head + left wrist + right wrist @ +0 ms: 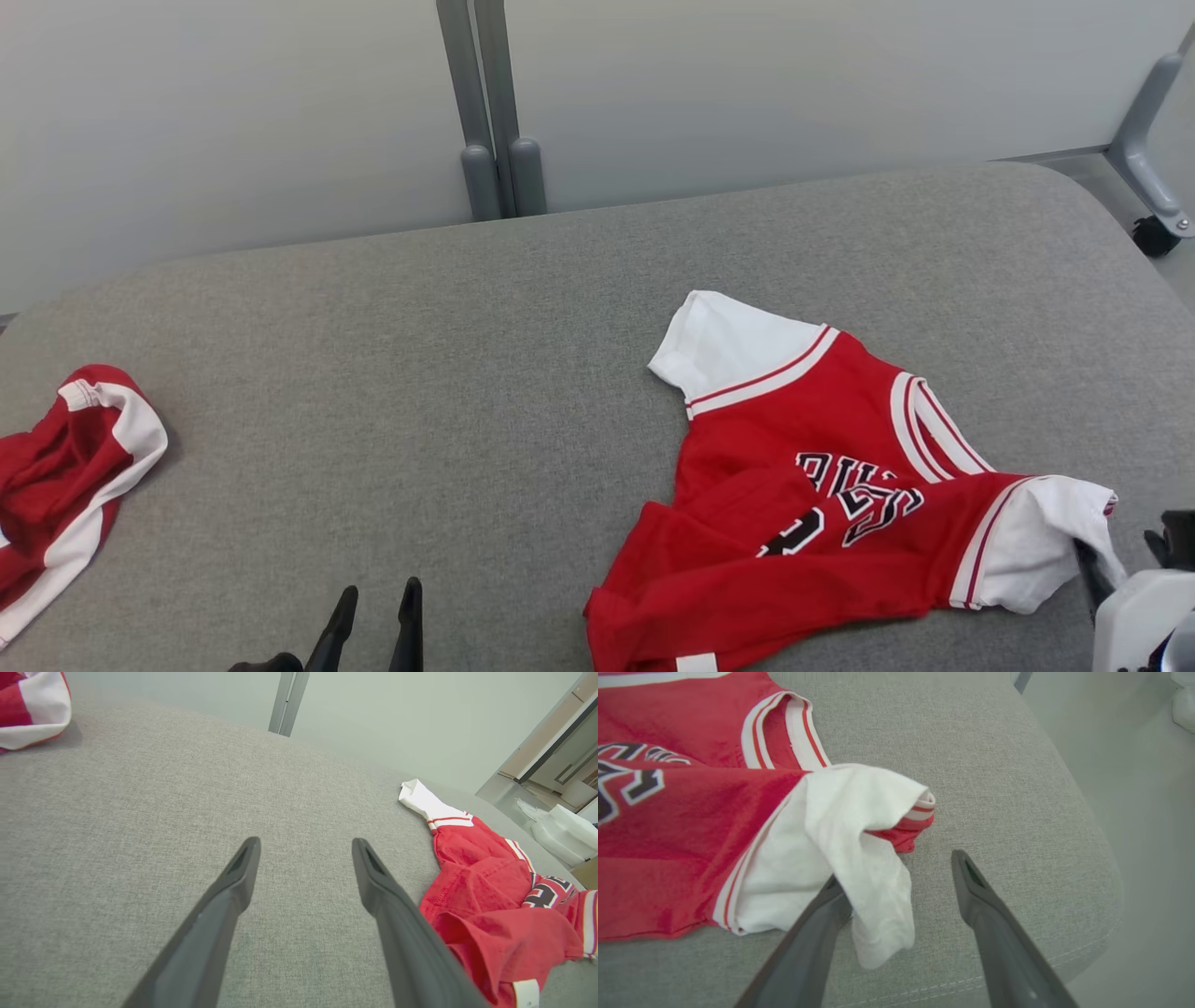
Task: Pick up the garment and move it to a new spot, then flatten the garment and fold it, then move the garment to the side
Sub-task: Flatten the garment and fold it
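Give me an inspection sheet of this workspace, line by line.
Surface: grey woven padded top, bare in the middle.
Job's things: red and white short-sleeved jersey with black lettering, rumpled, lying at the right.
Clutter: second red and white garment, bunched at the left edge.
Grippers: left gripper open over bare fabric; right gripper open, jersey's white sleeve draped over one finger.
Cables: nothing seen.
Surroundings: pale wall panels, grey post, wheeled foot.

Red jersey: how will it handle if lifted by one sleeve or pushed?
Probably floppy: the red jersey lies creased and folded over itself, and its white sleeve sags over a finger of the right gripper. Likely light, thin cloth. Pushed on the woven grey cushion, it would probably bunch rather than slide.
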Tool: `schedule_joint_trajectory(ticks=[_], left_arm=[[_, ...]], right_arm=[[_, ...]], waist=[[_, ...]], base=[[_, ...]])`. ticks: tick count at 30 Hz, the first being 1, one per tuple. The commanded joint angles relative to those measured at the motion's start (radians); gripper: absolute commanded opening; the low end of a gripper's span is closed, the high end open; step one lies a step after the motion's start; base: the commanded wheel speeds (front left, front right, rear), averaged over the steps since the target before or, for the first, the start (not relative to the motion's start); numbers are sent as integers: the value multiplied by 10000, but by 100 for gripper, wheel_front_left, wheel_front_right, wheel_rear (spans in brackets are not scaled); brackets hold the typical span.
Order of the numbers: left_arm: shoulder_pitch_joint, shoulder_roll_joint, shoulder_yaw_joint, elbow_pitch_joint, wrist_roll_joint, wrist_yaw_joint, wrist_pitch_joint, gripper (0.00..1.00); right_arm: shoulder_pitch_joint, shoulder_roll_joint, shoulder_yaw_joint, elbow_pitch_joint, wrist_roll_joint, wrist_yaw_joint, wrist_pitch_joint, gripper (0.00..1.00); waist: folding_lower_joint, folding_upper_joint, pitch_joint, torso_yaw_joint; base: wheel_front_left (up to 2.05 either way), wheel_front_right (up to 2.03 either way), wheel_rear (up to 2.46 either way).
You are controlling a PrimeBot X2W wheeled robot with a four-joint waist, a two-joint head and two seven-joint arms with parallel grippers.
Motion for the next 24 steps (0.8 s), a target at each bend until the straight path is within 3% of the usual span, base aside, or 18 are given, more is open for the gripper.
schedule_joint_trajectory(ticks=[1,6,13,18,24], left_arm=[[121,-88,206,-137,271,-74,-3,100],[414,-420,980,-712,1028,-218,-2,100],[632,-609,1502,-1357,1695,-296,-2,100],[656,-645,1773,-1687,2102,-302,-4,100],[593,-653,1741,-1627,2153,-306,-4,100]], right_arm=[[108,-56,-148,-227,-149,-13,-171,100],[299,-79,-569,-1366,-324,-13,-983,100],[453,-73,-30,-2883,-226,-13,-2710,100],[371,244,340,-2749,-815,-13,-4091,100],[388,773,757,-2613,-1438,-14,-4296,100]], waist=[[0,0,-1,-12],[0,0,-34,-37],[0,0,-101,30],[0,0,-127,137],[0,0,-78,307]], base=[[0,0,0],[0,0,0],[0,0,0],[0,0,0],[0,0,0]])
